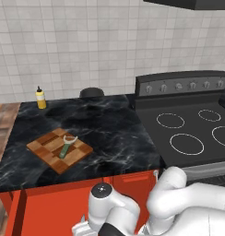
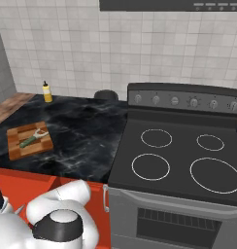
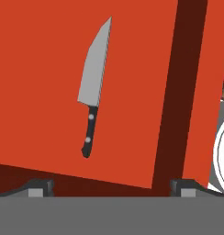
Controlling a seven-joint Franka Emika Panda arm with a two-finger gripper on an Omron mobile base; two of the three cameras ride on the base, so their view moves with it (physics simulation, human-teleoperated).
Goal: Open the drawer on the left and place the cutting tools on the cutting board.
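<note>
Jaws spread wide and holding nothing, the two dark fingertips (image 3: 40, 187) standing far apart at the bottom corners of the hand view, gripper (image 3: 111, 188) aimed down into the open drawer (image 3: 49, 92). Straight ahead of the gap, on the flat red-orange drawer floor, the knife (image 3: 95, 87), lying apart from both fingertips and untouched. Long axis running nearly along the line of sight up the hand view, only slightly slanted: dark handle at the near end, just left of the midline between the jaws, silver blade stretching away with its tip leaning a little right. Closing line of the jaws therefore set roughly across the knife, which looks favourable for a pinch on the handle; probably a small shift toward the handle side and a straight descent needed, no large turn of the wrist. Right of the knife, a dark strip, likely the drawer's side wall, near enough to watch as the right fingertip goes down. Further out, up on the black marbled bench (image 1: 109, 124), the cutting board (image 1: 45, 152) with the green-handled peeler (image 1: 67, 146) already lying on it, well apart from the drawer. Knife the one tool judged left to move.
</note>
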